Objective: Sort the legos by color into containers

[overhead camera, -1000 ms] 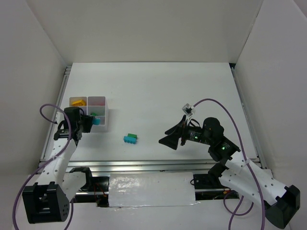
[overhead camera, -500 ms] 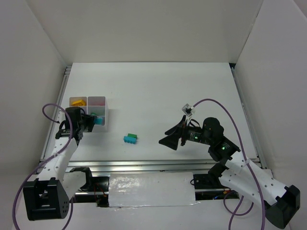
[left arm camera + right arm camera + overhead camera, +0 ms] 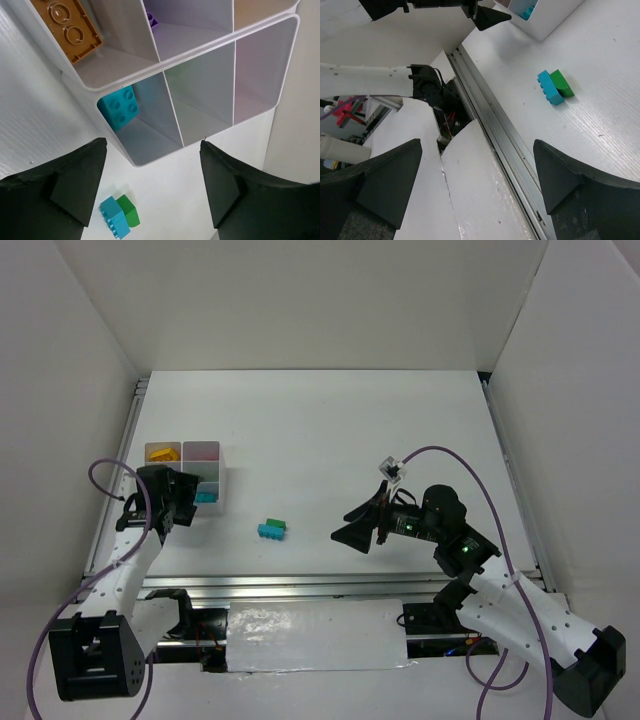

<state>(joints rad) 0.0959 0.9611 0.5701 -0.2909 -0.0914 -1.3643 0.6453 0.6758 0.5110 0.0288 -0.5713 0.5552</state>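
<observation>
left wrist view: the left hand point(image 3: 152, 167) hangs above the near end of the organiser tray point(image 3: 226, 37), its two fingers spread wide and nothing between them. a teal studded brick point(image 3: 119, 107) lies in a corner compartment directly below, tilted against the wall. the neighbouring compartment looks bare. further in sit an orange studded brick point(image 3: 67, 25) and a purple piece point(image 3: 151, 21), each in its own compartment.

the step in hand is judged to be the release of the teal brick. done well, the left hand rises straight up until both fingers clear the thin walls, and only then swings away. a sideways brush could shove the light tray across the counter point(image 3: 350, 430).

top view: the left arm is folded close along the left edge, wrist pitched down over the tray. the right arm reaches high toward the middle, and the right hand point(image 3: 352, 525) is empty with its fingers fully apart.

near its fingers, a loose teal brick point(image 3: 549, 87) touches a green brick point(image 3: 562, 82). whether these two are clipped together cannot be told.
</observation>
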